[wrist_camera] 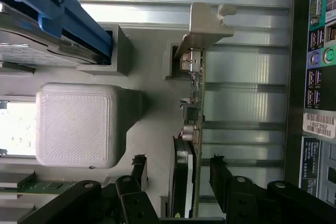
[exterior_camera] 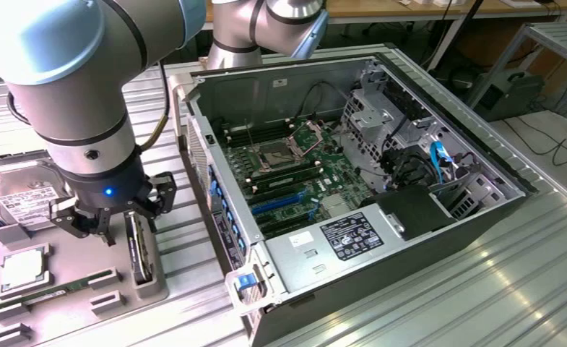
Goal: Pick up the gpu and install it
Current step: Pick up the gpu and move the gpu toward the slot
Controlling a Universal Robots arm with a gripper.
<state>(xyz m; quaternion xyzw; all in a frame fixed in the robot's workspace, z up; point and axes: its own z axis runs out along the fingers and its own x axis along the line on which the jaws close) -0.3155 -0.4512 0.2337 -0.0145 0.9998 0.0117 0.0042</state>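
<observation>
The gpu (exterior_camera: 141,251) stands on edge in a slot of the grey parts fixture (exterior_camera: 158,289), at the exterior view's left of the open computer case. In the wrist view the gpu (wrist_camera: 193,114) is seen edge-on, its pale metal bracket (wrist_camera: 202,27) at the far end. My gripper (exterior_camera: 118,217) hangs just above the card's near end. The gripper (wrist_camera: 178,170) is open, one black finger (wrist_camera: 139,169) on each side of the card, with a gap on both sides. Nothing is held.
The open case (exterior_camera: 514,195) shows the motherboard with blue slots (exterior_camera: 278,202). On the fixture lie a silver hard drive (exterior_camera: 28,199), a processor (exterior_camera: 23,267) and a green memory stick (exterior_camera: 42,295). The case's rear ports (wrist_camera: 315,77) are close beside the card.
</observation>
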